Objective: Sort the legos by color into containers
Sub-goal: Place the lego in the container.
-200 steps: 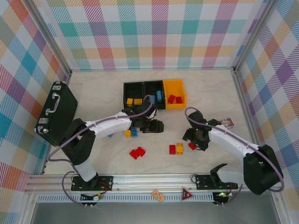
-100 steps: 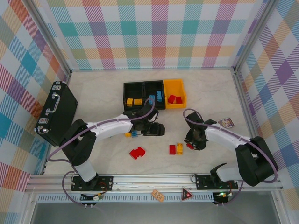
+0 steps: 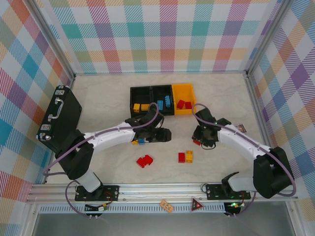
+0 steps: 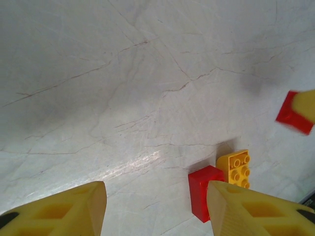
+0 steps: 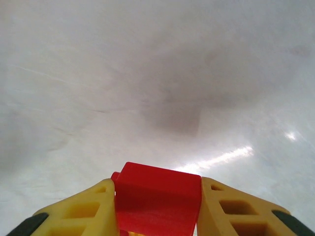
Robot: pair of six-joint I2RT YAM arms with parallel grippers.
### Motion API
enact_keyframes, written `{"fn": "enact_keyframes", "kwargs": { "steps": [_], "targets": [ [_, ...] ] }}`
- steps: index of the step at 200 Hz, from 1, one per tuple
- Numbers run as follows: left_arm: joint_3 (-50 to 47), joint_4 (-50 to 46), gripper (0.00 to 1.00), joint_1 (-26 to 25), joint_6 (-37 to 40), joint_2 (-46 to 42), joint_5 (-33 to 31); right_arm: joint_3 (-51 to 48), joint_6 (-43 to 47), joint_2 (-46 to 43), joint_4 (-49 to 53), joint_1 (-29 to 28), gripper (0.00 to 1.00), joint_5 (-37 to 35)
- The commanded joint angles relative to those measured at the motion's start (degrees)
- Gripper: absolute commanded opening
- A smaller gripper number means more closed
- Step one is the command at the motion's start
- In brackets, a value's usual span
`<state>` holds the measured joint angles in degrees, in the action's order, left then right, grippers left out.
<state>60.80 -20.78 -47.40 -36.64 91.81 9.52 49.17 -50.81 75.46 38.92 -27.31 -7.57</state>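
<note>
Red plastic sits pinched between the yellow fingers of the right pincer: one red brick, held above the pale marbled worktop, which carries a soft shadow. Seen from above, this arm reaches to the right of the worktop's middle, its pincer just in front of the containers, three joined bins standing near the middle of the far edge. The left black bin holds yellow bricks, the middle black bin holds blue bricks, and the yellow-orange bin at the right end holds two red bricks. The left pincer hangs near the worktop's centre with its fingers spread and nothing between them. Its wrist view shows a loose red piece lying just beside a yellow piece. Closer to the near edge lies a red pair. A small yellow block and a blue block lie side by side under the left arm. A black briefcase lies along the left edge, and a small card lies near the right edge.
</note>
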Motion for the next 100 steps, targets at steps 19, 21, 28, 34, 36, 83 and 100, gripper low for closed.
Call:
{"fn": "enact_keyframes", "kwargs": {
  "steps": [19, 21, 28, 34, 36, 83, 100],
  "targets": [
    [-2.7, -1.1, 0.56, -0.8, -1.8, -4.6, -4.3, 11.0, 7.1, 5.9, 0.7, 2.1, 0.36, -1.0],
    [-2.8, -1.1, 0.56, -0.8, -1.9, -4.7, -4.5, 11.6, 7.4, 6.4, 0.7, 2.2, 0.36, -1.0],
    [-3.1, -1.4, 0.56, -0.7, -2.0, -5.3, -5.2, 13.9, 8.2, 8.1, 0.9, 2.5, 0.36, -0.9],
    [-3.4, -1.7, 0.56, -0.7, -2.1, -5.8, -5.7, 15.8, 8.8, 9.8, 0.8, 2.9, 0.36, -0.7],
    [-3.5, -1.8, 0.56, -0.8, -2.2, -5.9, -5.8, 16.4, 9.0, 10.2, 0.7, 3.0, 0.36, -0.6],
    [-5.2, -2.5, 0.57, -0.6, -2.8, -9.5, -8.5, 32.5, 11.9, 24.0, 2.1, 5.6, 0.37, 0.4],
    [-5.5, -3.2, 0.57, -0.6, -2.9, -10.4, -9.1, 38.9, 12.8, 29.1, 3.6, 6.5, 0.37, 0.2]
  ]
}}
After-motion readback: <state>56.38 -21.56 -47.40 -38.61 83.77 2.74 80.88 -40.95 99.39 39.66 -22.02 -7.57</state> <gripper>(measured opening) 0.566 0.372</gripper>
